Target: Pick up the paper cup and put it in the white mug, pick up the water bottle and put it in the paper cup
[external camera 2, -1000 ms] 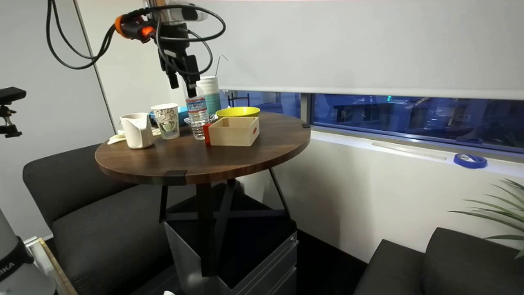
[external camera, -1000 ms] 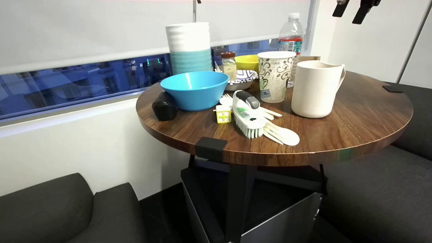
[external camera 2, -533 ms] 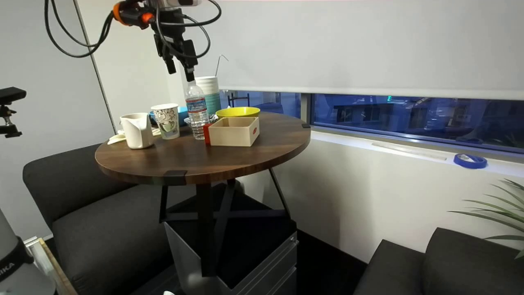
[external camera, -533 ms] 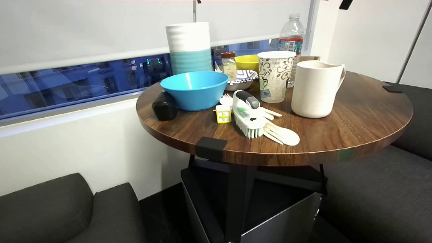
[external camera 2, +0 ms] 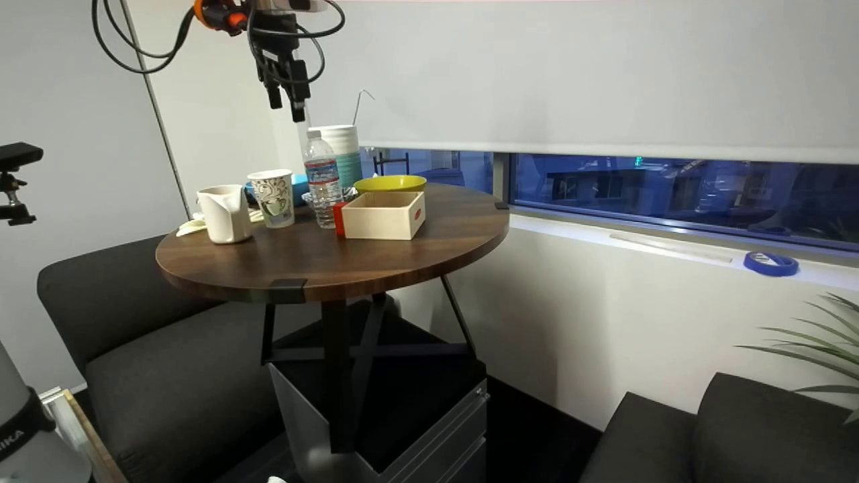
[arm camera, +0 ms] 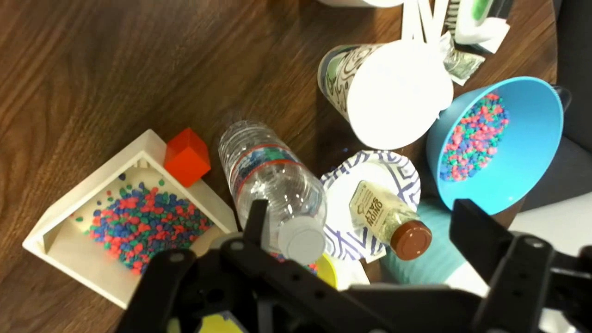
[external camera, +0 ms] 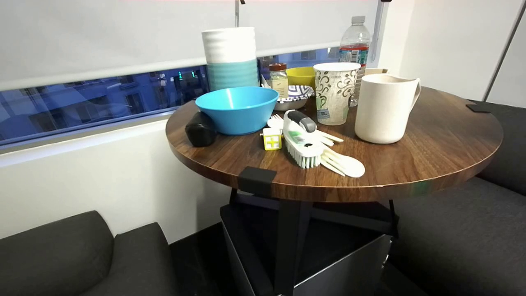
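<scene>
You have the paper cup (external camera: 335,95) upright on the round wooden table (external camera: 448,135), off-white and tapered, with dark swirls curling down its side. Near it stand the white mug (external camera: 384,112), plain with a side handle, and the water bottle (external camera 2: 324,180), clear ribbed plastic with a pale cap and a label banded in red and blue. Your gripper (external camera 2: 287,109) hangs higher than the bottle's cap, fingers pointing down at the table; the wrist view shows you those fingers spread wide apart. There you can also read "ONION SALT" on the brown-capped jar (arm camera: 375,207). In an exterior view, letters ending in "IKA" mark the grey column (external camera 2: 41,456); the bottle's label is too small for you to read.
</scene>
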Controlling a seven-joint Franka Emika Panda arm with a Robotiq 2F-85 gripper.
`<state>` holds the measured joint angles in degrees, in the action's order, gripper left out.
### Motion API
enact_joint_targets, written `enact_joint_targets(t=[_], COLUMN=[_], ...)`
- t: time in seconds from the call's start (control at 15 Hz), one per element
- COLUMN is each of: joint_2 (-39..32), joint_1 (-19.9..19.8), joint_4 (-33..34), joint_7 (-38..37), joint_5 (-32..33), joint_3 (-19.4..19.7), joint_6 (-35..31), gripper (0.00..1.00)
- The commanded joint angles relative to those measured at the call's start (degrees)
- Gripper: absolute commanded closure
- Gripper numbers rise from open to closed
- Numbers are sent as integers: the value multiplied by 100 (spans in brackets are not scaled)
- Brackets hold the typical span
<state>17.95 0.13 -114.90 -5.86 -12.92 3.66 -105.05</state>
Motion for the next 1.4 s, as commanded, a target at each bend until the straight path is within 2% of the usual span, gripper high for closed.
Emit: enact_joint_targets(t=[0.0,0.13,0.2,0.67,1.0,1.33], joint_2=[-359,-344,-287,-244,83,284], joint_1=[-101,-107,-102,-75,14,68], joint_4=[526,496,325,168,-433,-1082], joint_7=[-342,-262,-164,-293,-282,-108], joint_5=[173,209,67,8,93,35], joint_3=[-113,-98,-89,-154,-422,-533], joint_6=[1014,1375,998,1047,278,-394], gripper=[0,0,0,0,0,0])
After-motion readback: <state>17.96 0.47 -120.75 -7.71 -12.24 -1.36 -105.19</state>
